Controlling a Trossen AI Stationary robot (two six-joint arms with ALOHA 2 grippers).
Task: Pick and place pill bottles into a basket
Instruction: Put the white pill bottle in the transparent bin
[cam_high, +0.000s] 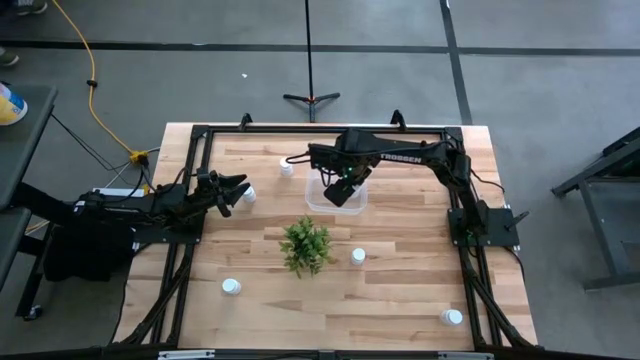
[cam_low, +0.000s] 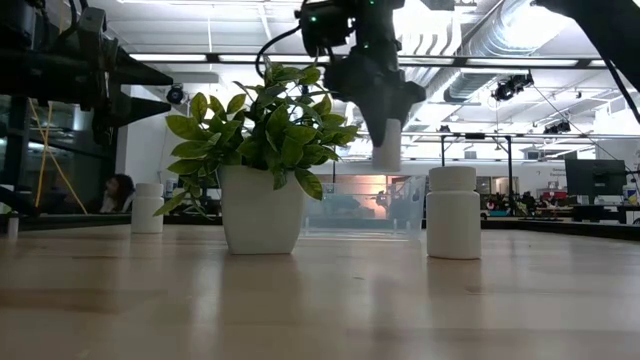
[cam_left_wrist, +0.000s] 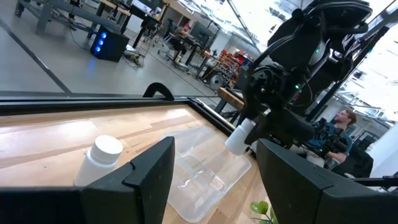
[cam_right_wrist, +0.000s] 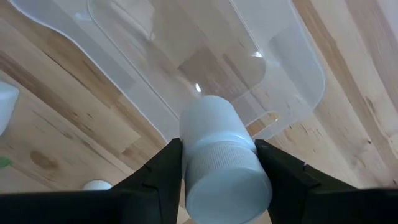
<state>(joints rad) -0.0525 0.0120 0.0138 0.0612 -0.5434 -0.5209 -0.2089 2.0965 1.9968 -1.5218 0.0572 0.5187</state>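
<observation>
A white pill bottle (cam_right_wrist: 221, 155) is clamped between the right gripper (cam_high: 343, 190) jaws, held above the empty-looking clear basket (cam_high: 318, 203) at table centre. Five bottles remain scattered. The left gripper (cam_high: 232, 190) waits left, jaws apart, holding nothing.

Grey concrete floor (cam_high: 200, 70) crossed by dark tape lines (cam_high: 455, 60). Yellow cable (cam_high: 92, 90) snaking toward the wooden table (cam_high: 400, 290). Black tripod stand (cam_high: 310, 95) just beyond it. Overhead, bright strip lights (cam_low: 180, 57) and silver ducting (cam_low: 520, 40). Seated person (cam_left_wrist: 339, 127) at distant desks.
</observation>
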